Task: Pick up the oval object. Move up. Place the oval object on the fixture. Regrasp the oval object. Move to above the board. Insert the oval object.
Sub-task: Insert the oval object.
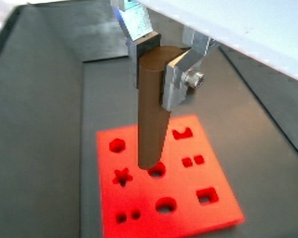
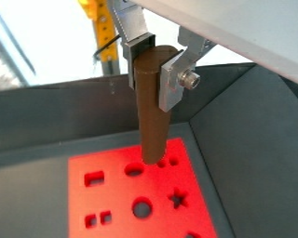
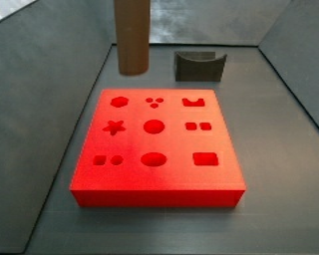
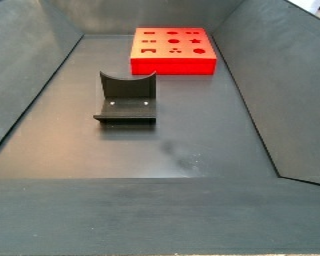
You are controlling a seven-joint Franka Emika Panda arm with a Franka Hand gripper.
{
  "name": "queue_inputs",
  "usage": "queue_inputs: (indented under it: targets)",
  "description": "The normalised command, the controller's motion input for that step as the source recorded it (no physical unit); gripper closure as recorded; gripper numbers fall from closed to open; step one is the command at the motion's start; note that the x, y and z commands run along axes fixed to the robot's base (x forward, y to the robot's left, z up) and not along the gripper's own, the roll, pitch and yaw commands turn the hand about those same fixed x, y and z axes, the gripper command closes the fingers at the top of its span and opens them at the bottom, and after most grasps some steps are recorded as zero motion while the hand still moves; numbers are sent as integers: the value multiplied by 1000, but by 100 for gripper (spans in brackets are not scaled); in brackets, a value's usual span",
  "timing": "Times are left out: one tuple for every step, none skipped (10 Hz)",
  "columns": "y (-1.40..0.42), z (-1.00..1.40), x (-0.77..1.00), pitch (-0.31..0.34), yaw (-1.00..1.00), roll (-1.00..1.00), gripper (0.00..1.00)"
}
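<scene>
The oval object, a brown rounded peg (image 1: 152, 112), hangs upright between the silver fingers of my gripper (image 1: 158, 65), which is shut on its upper end. Both wrist views show it, and in one it is seen against the bin wall (image 2: 149, 102). Its lower tip hovers above the red board (image 1: 186, 216), over the holes near one end, apart from the surface. In a side view only the peg (image 3: 131, 35) shows, above the board's (image 3: 175, 174) far left part; the gripper is out of frame. The dark fixture (image 3: 198, 66) with its U-shaped notch stands empty behind the board.
Sloped dark grey walls (image 4: 43, 90) enclose the grey floor (image 4: 190, 150). In a side view the fixture (image 4: 127, 100) stands mid-floor and the board (image 4: 174, 66) lies near the far wall.
</scene>
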Motion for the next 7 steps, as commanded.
queue_inputs:
  targets:
    - [-651, -589, 420, 0, -337, 84, 100]
    - [-457, -543, 629, 0, -69, 373, 100]
    - [-383, -400, 660, 0, -51, 440, 100]
    - [-451, -266, 434, 0, -286, 404, 100]
    - [-411, -226, 203, -39, -637, 167, 100]
    - [-337, -309, 186, -46, -720, 150, 100]
    - [-257, -357, 383, -20, -600, 143, 100]
